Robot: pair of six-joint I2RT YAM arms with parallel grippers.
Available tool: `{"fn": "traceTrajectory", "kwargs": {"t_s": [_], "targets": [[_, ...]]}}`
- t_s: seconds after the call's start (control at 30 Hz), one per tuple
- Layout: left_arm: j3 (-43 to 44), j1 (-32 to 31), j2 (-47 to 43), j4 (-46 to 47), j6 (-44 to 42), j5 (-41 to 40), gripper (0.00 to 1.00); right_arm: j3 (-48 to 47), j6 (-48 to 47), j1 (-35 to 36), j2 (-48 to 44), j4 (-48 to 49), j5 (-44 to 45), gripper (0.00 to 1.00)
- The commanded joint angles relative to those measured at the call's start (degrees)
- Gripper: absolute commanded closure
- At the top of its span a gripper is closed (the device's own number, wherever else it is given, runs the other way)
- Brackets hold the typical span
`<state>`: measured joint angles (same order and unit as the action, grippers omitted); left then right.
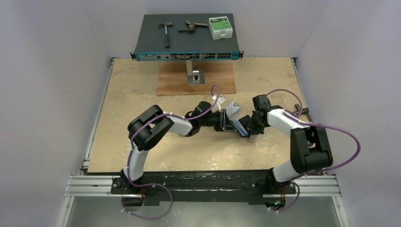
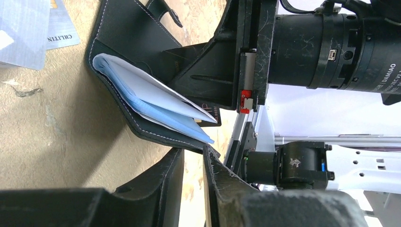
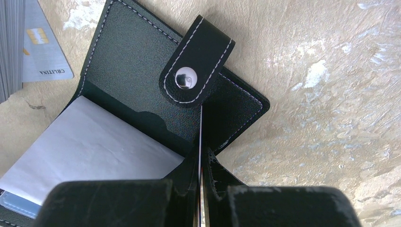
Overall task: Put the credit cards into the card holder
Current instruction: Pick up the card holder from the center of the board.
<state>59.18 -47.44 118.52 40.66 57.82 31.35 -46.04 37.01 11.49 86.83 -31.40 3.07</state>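
Observation:
The black card holder [image 3: 137, 61] lies open on the table, its snap tab [image 3: 196, 64] folded over and pale pocket leaves [image 2: 151, 101] fanned out. My right gripper [image 3: 200, 153] is shut on a thin credit card [image 3: 200, 127], seen edge-on, with its far end against the holder's inner pocket. From the left wrist that card [image 2: 210, 112] looks dark. My left gripper [image 2: 193, 152] has a narrow bare gap between its fingers, with the holder's lower cover edge right at the tips. A silver-grey card [image 3: 45, 52] and another pale card [image 2: 21, 33] lie beside the holder. From above, both grippers meet at the holder [image 1: 231, 124].
A network switch [image 1: 187, 56] stands at the back with a hammer [image 1: 166, 33] and a white-green box [image 1: 221, 27] on top. A wooden board [image 1: 213, 82] with a metal bracket [image 1: 194, 75] lies in front of it. Rails [image 1: 94, 123] edge the table's sides.

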Motion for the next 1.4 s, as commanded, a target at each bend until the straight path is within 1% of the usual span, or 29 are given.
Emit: {"fn": "traceTrajectory", "kwargs": {"t_s": [0.0, 0.23, 0.27, 0.4, 0.5, 0.57, 0.63, 0.73, 0.83, 1.0, 1.1, 1.2, 1.37], "targets": [[1.49, -0.28, 0.41, 0.07, -3.42, 0.32, 0.80, 2.10, -0.01, -0.31, 1.44, 5.54, -1.62, 1.00], [3.95, -0.38, 1.36, -7.63, -5.34, -1.33, 0.83, 2.62, -0.45, -0.31, 0.60, 5.49, -2.85, 1.00], [3.93, -0.37, 1.09, -8.27, -5.82, -1.45, 0.85, 2.71, -0.59, -0.28, 0.29, 5.37, -2.82, 1.00], [4.16, 0.01, -0.87, -12.34, -9.19, -1.43, 1.00, 1.73, -1.81, -0.32, -1.78, 3.88, -4.54, 1.00], [5.32, 0.47, -3.61, -20.68, -14.82, -2.68, 1.00, 0.27, -2.65, -0.30, -3.90, 2.09, -4.64, 1.00], [5.40, 1.24, -5.55, -24.34, -18.31, -3.96, 1.00, -0.36, -3.06, -0.32, -5.34, 1.47, -5.30, 1.00], [5.85, 1.95, -6.97, -27.23, -20.61, -3.86, 1.00, -0.70, -3.13, -0.24, -6.45, 1.28, -6.08, 1.00], [7.49, 2.50, -10.50, -35.10, -26.12, -3.54, 1.00, -0.91, -3.71, -0.31, -7.66, 0.98, -7.14, 1.00], [10.06, 2.47, -15.63, -46.89, -33.42, -3.94, 1.00, -1.38, -4.24, -0.20, -8.92, 0.22, -7.60, 1.00], [10.20, 2.28, -20.91, -63.70, -42.12, -3.12, 1.00, -0.40, -3.88, 0.14, -12.16, 2.26, -14.44, 1.00], [8.32, 2.30, -23.33, -68.87, -46.07, -2.00, 1.00, 0.90, -3.23, 2.56, -13.83, 4.92, -17.12, 1.00], [8.06, 2.35, -23.77, -73.98, -49.31, -1.87, 1.00, 0.47, -2.95, 5.51, -16.56, 6.15, -17.94, 1.00], [7.95, 2.31, -22.42, -77.16, -50.33, -2.26, 1.00, -0.71, -2.39, 7.20, -22.01, 6.71, -16.49, 1.00]]}}
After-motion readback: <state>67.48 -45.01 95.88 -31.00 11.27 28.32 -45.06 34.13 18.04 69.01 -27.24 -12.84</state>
